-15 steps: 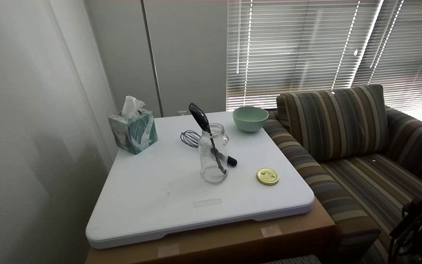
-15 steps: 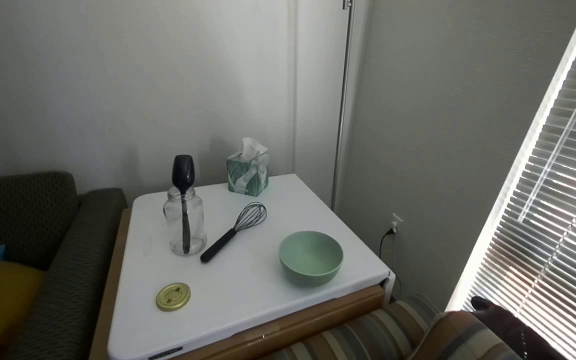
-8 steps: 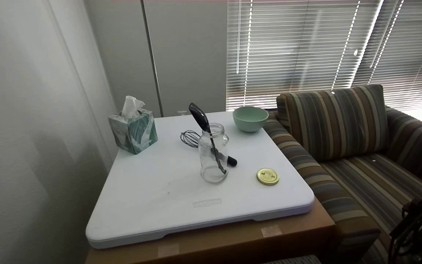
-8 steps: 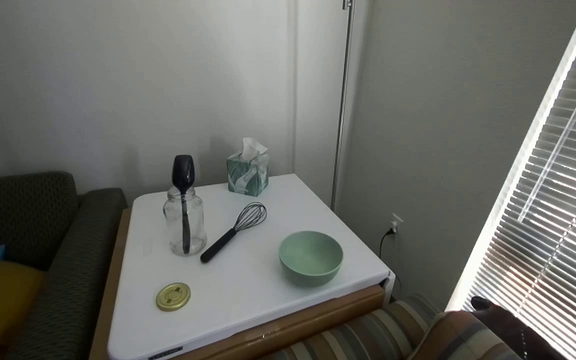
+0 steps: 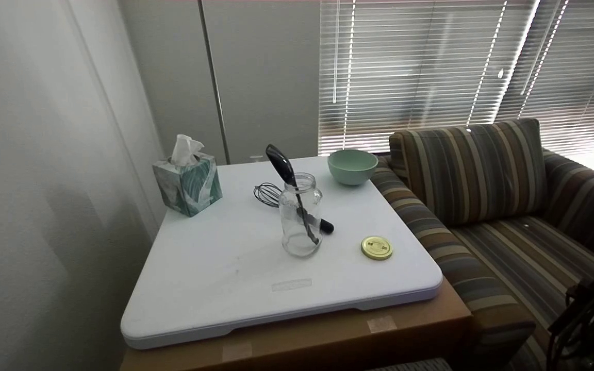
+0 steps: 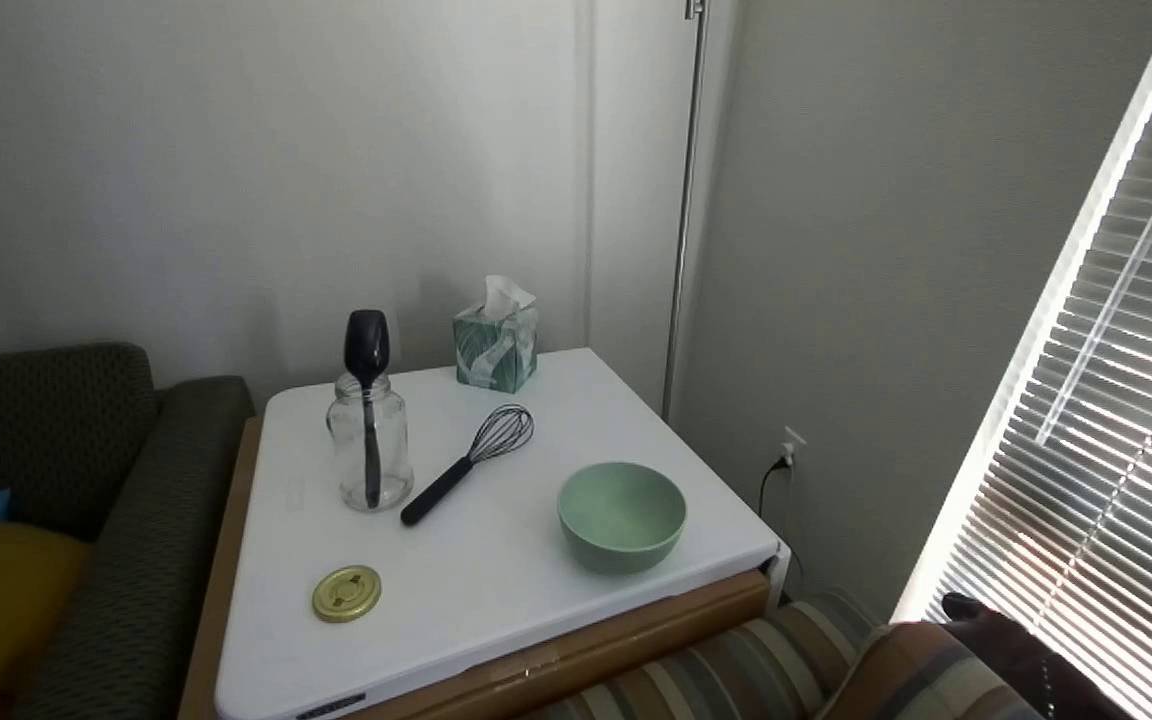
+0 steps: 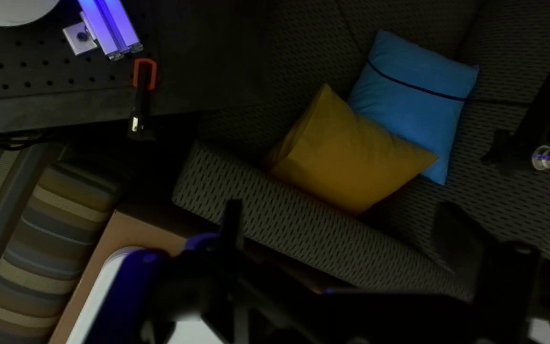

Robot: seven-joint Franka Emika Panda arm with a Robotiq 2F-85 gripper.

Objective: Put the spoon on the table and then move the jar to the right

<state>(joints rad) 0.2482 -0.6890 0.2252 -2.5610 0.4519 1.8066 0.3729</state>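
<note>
The black spoon (image 5: 280,166) (image 6: 367,345) leans inside the clear glass jar (image 5: 291,219) (image 6: 392,440), its bowl sticking up above the rim and its handle down at the bottom. Upright, the jar stands on the white-topped table (image 5: 209,281) (image 6: 476,620), seen in both exterior views. Only the wrist view clearly shows my gripper (image 7: 344,215); its two dark fingers are wide apart with nothing between them. It is away from spoon and jar, over the side of a dark sofa, and just a corner of the table enters that view.
A whisk (image 6: 438,490) lies beside the jar. A gold lid (image 5: 377,248), a green bowl (image 6: 622,515) and a tissue box (image 5: 188,185) also rest on the table. A striped armchair (image 5: 482,175) adjoins one side. Yellow (image 7: 351,157) and blue (image 7: 413,91) cushions lie on the sofa.
</note>
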